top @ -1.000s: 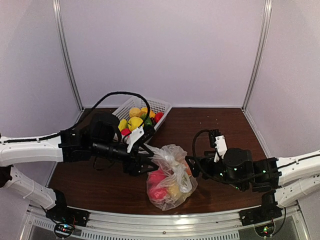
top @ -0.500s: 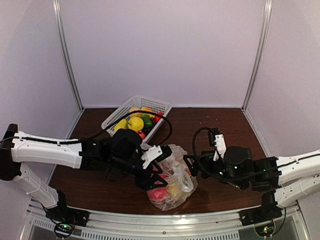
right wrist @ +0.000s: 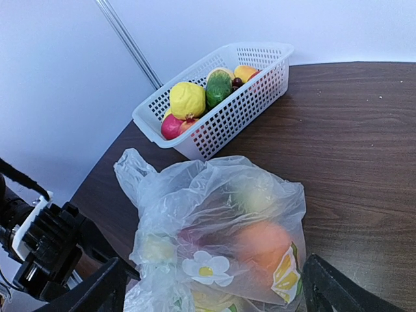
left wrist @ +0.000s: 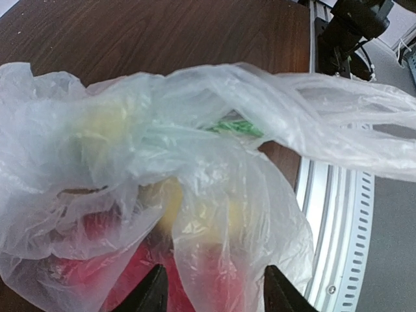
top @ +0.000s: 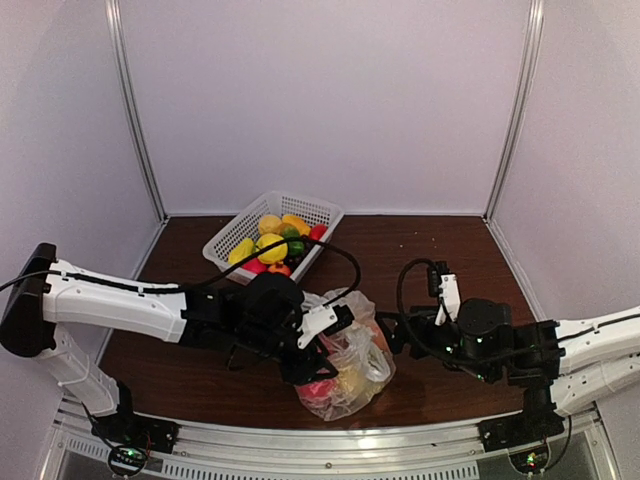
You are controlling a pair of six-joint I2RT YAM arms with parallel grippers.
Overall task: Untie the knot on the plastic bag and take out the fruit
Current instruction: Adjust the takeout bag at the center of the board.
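plastic bag [top: 345,365] sits on the tabletop [top: 440,250] near the front edge, fruit [top: 318,385] inside, red and yellow showing through. left gripper [left wrist: 214,292] at the bag's left flank, fingers apart astride the film, nothing clamped. right gripper [right wrist: 218,289] just beside the bag's right side, spread wide, empty. filled white basket [top: 318,212] stands behind, apart.

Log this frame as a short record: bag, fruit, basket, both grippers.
bag: crumpled, not emptied
fruit: red, orange, yellowish, seen through bag
basket: behind bag, holds other fruit
left gripper: open, at bag's left side
right gripper: open, facing bag's right side
knot: not made out
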